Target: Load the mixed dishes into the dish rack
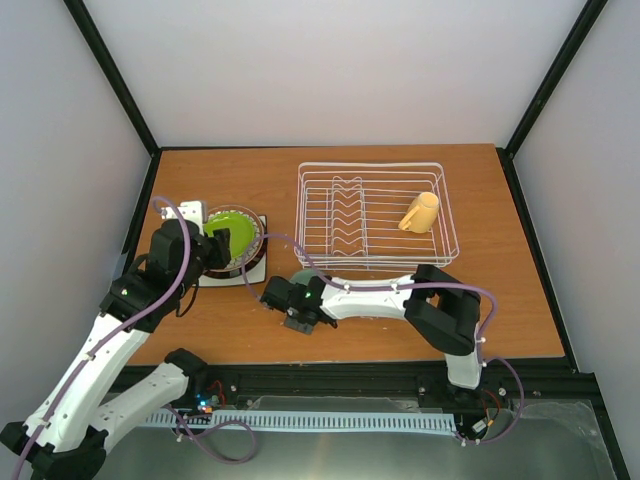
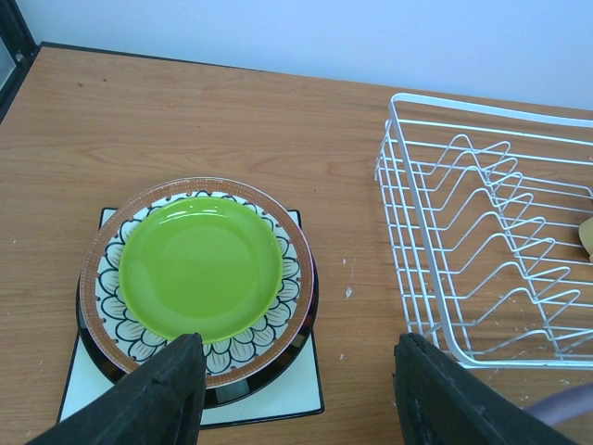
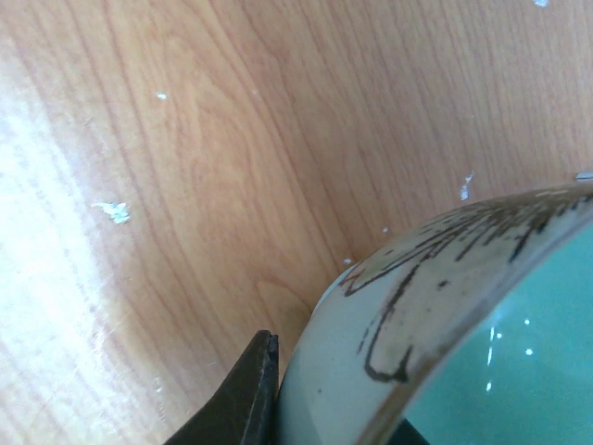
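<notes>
Already racked: yellow handled mug (image 1: 419,213).
Right end effector (image 3: 329,408): pinching mint-green bowl (image 3: 417,306) by its rim.
Beneath half-open left end effector (image 2: 306,394): lime-topped plate stack (image 2: 199,269) waiting.

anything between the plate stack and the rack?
Nothing but bare table with white specks between plate stack and rack, per left wrist view.

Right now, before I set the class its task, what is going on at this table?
The right end effector is clamped on the rim of the mint-green bowl, near the dish rack. The left end effector hovers open over the stacked plates, with the lime-green plate on top. Only the yellow mug lies in the rack.
</notes>
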### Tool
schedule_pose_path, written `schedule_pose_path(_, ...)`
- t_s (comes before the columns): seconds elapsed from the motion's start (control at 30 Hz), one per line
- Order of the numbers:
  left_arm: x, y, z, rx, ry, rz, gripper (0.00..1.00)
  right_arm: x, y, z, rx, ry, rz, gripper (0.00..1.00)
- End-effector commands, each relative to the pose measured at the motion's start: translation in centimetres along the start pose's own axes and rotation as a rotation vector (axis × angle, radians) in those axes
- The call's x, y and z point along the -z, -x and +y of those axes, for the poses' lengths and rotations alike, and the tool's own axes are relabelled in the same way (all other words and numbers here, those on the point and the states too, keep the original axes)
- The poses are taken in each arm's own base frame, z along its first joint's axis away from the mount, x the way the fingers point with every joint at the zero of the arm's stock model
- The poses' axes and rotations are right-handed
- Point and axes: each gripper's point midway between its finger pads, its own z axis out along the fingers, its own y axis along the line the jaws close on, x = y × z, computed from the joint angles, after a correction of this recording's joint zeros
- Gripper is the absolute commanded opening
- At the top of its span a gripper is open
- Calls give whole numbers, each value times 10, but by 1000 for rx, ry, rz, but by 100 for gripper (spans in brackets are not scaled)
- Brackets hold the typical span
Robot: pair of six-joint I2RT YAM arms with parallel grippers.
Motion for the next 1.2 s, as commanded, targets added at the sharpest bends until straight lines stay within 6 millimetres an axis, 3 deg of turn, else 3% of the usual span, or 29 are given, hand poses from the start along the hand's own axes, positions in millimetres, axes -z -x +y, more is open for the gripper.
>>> schedule_pose_path(0.0,3,7,3,-5,10,-31,56,31,11,3,-22,82,-53,3)
schedule_pose_path(0.23,5,7,3,1,8,-31,56,144,64,8,-81,307,-353,3)
schedule_pose_path(0.43,7,7,-2,17,-22,-28,56,255,79,14,-110,616,-641,3)
schedule_pose_path(0.5,7,9,-7,24,-51,-36,56,291,75,-8,-184,765,-777,3)
schedule_pose_path(0.6,6,14,-19,29,-115,-60,56,331,47,-51,-303,949,-979,3)
schedule_pose_path(0.8,-12,14,-38,8,-178,-37,55,365,3,-117,-426,1106,-1214,3)
schedule_pose_path(0.87,-18,14,-42,0,-181,-29,55,376,-13,-146,-566,1200,-1283,3)
schedule_pose_path(0.9,-21,14,-43,-5,-183,-26,55,388,-24,-155,-538,1199,-1391,3)
schedule_pose_path(0.93,-23,15,-45,-9,-185,-27,54,379,-26,-170,-609,1201,-1400,3)
schedule_pose_path(1.13,-34,16,-46,-41,-164,-18,54,352,-34,-201,-733,1138,-1433,3)
schedule_pose_path(1.17,-36,16,-46,-46,-160,-15,54,344,-41,-213,-789,1113,-1440,3)
